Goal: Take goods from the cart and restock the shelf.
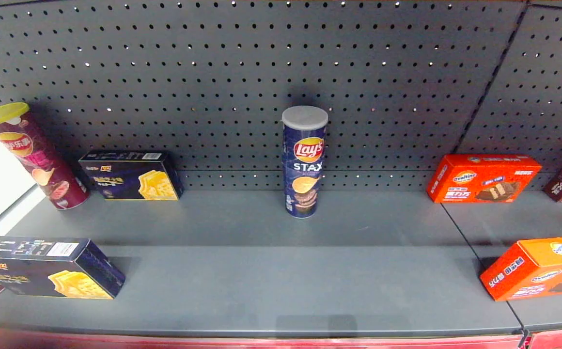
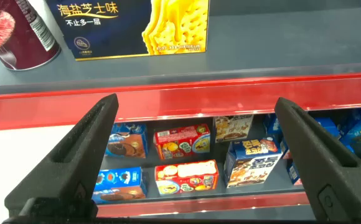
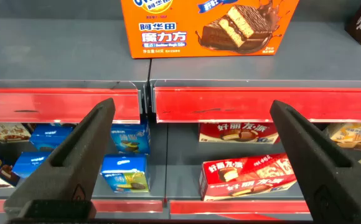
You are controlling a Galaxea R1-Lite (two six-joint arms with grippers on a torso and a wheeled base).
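Left gripper (image 2: 196, 102) and right gripper (image 3: 193, 104) spread wide, empty, seemingly before the shelf (image 1: 281, 271); can (image 1: 304, 165) at twelve o'clock.

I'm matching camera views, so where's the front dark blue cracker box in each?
Head view: front dark blue cracker box, front left of the shelf.
Left wrist view: same box, just behind the red shelf edge.
Right wrist view: an orange box behind the red shelf edge instead.
Shared landmark: the red shelf edge.
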